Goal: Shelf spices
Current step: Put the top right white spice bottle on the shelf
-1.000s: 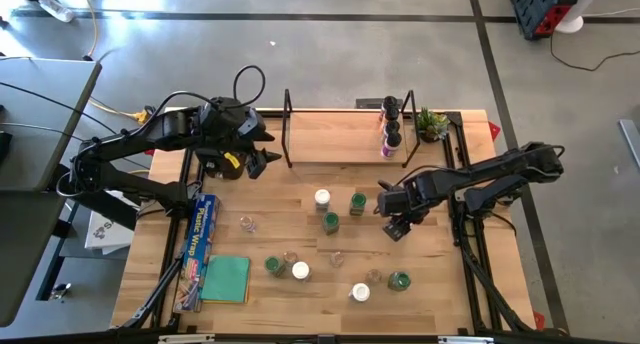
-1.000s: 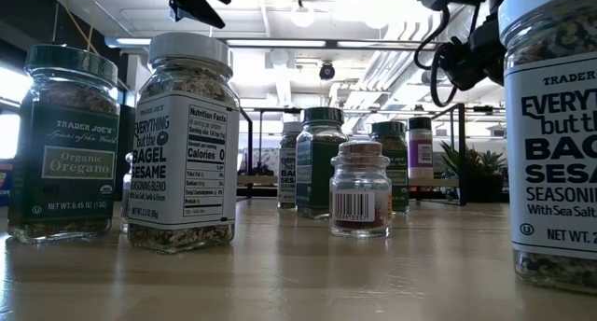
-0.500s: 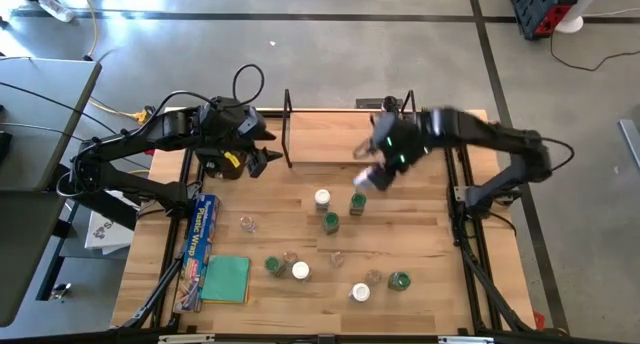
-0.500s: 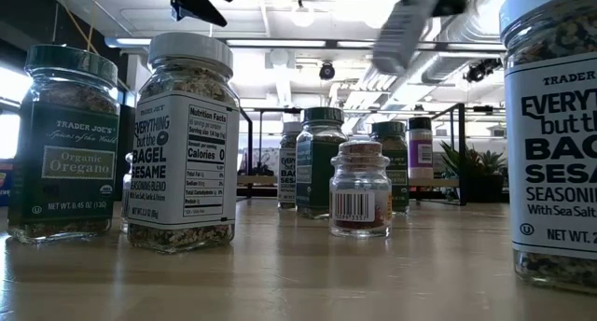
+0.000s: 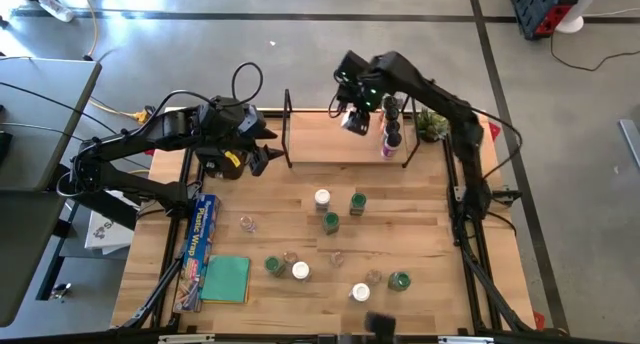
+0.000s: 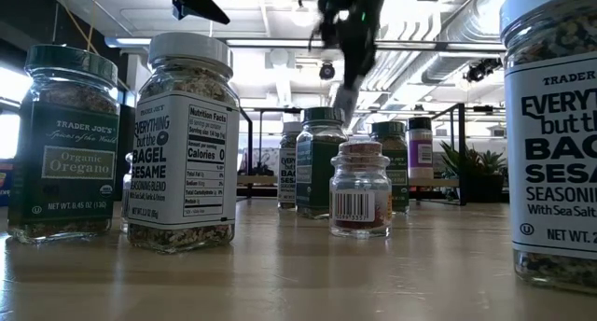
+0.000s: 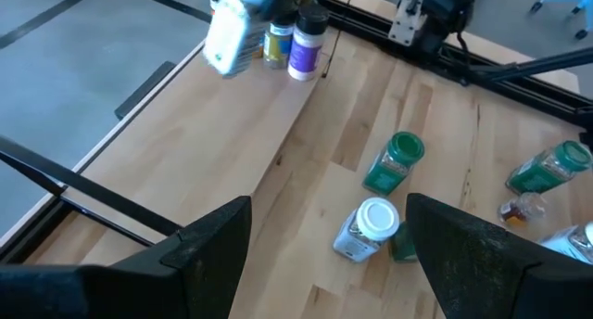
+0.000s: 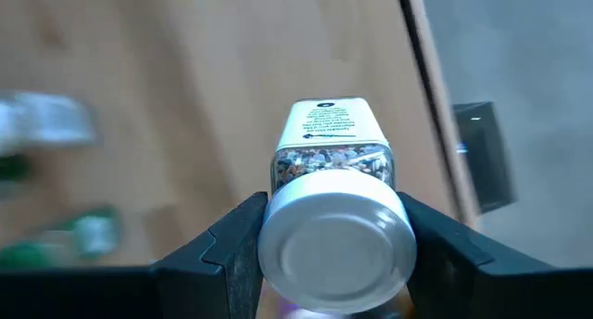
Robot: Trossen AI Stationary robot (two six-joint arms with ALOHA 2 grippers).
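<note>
The shelf [image 5: 340, 139], a light wooden board with black end frames, stands at the table's far edge. A few jars [image 5: 390, 132] stand at its right end. Several more spice jars stand on the table, among them a white-lidded one [image 5: 322, 198] and green-lidded ones [image 5: 358, 202]. My right gripper [image 5: 352, 112] is above the shelf's board, shut on a white-lidded seasoning jar [image 8: 329, 161]. That jar also shows in the left wrist view [image 7: 227, 33]. My left gripper [image 7: 324, 254] is open and waits by the shelf's left end [image 5: 250, 152]. My right gripper pinches the jar between its two fingers at the white lid [image 8: 335, 245], one finger [image 8: 232, 249] on each side of the lid. The jar's body points away from the wrist. It is lifted clear, tilted in the air above the shelf's board.
A blue box [image 5: 203, 239] and a green cloth [image 5: 228, 279] lie at the table's left. A small potted plant [image 5: 432, 124] stands at the far right corner beside the shelf. The board's left and middle [image 5: 320, 134] are bare wood.
My right gripper has swung from low over the table's right middle, up and toward the far edge, then left over the shelf, carrying the white-lidded jar clear of the table. It has stayed shut on the jar throughout.
</note>
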